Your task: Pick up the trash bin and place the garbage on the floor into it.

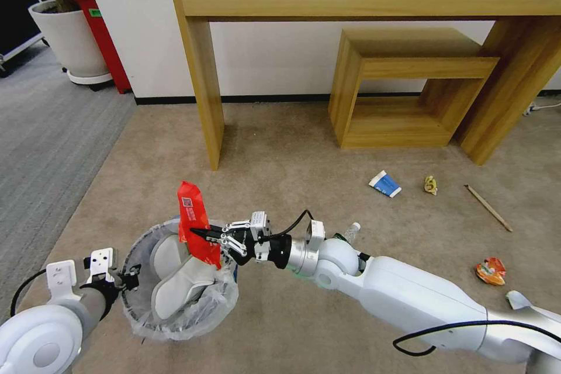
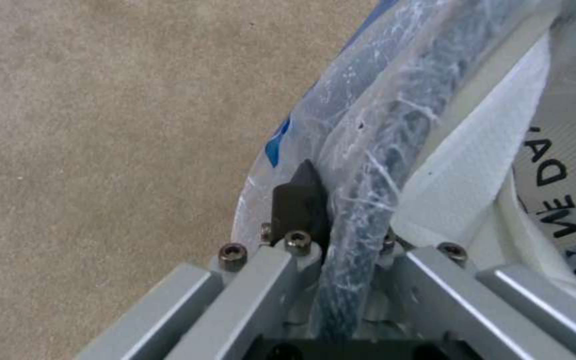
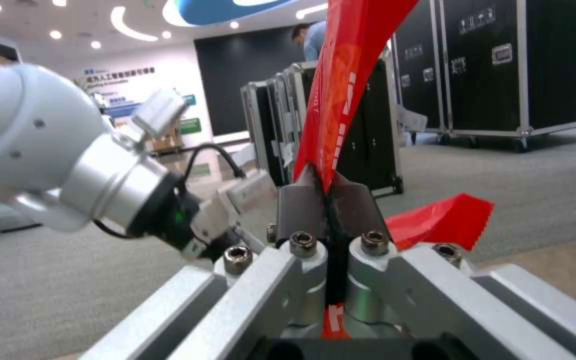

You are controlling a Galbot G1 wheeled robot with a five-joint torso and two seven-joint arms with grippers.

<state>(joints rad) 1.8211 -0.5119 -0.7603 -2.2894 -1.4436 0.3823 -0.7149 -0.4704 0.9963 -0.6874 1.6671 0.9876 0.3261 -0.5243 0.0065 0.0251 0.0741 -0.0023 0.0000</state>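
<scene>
Spanning the scene, the carpeted floor (image 1: pixel 304 146) carries a blue-white carton (image 1: pixel 384 183), an orange wrapper (image 1: pixel 491 270), a yellow scrap (image 1: pixel 430 185) and a thin stick (image 1: pixel 488 207). The trash bin (image 1: pixel 175 321), bag-lined, holds white slippers (image 1: pixel 175 286); lettering there is only partly legible. The left end effector (image 1: pixel 130 277) is clamped on its rim. Over the bin, the right end effector (image 1: pixel 198 235) is closed on a red wrapper (image 1: pixel 194 216); its print is unreadable.

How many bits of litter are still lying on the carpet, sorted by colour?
Blue-white carton: 1
Yellow scrap: 1
Wooden stick: 1
Orange wrapper: 1
Clear bottle, half hidden behind the right arm: 1
Total: 5
</scene>
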